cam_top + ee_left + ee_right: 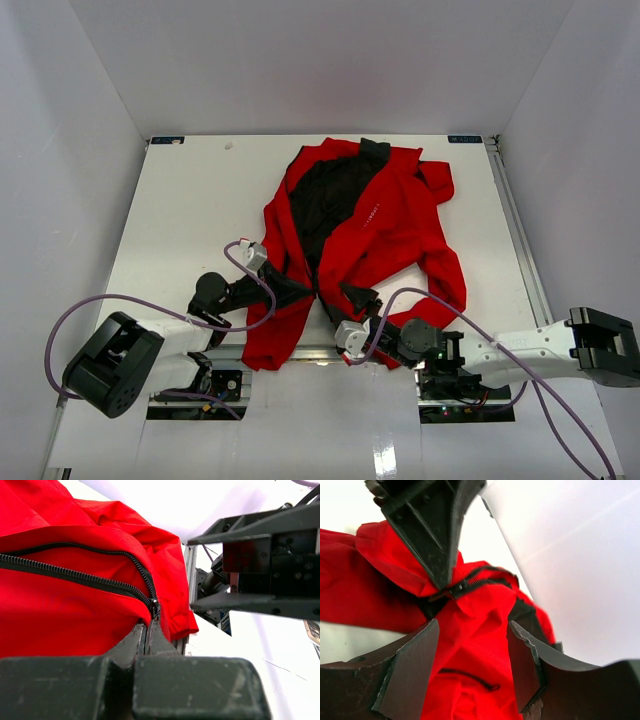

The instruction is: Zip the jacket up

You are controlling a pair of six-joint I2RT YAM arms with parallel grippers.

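The red jacket [380,235] lies spread on the table, its black lining [325,195] showing at the top where the front is open. My left gripper [308,290] is shut on the zipper's bottom end just below the slider [155,608], near the jacket's lower front. In the left wrist view the zipper's two rows of teeth [75,575] run left from the slider and are apart. My right gripper [358,297] stands open over the hem to the right of the left one. Red fabric [475,645] lies between its fingers [410,670], and the left gripper [435,535] is just beyond.
White enclosure walls [60,150] ring the white table [190,210]. A metal rail [520,230] runs along its right edge. Purple cables [100,300] loop from both arms near the front edge. One sleeve [445,270] lies to the right.
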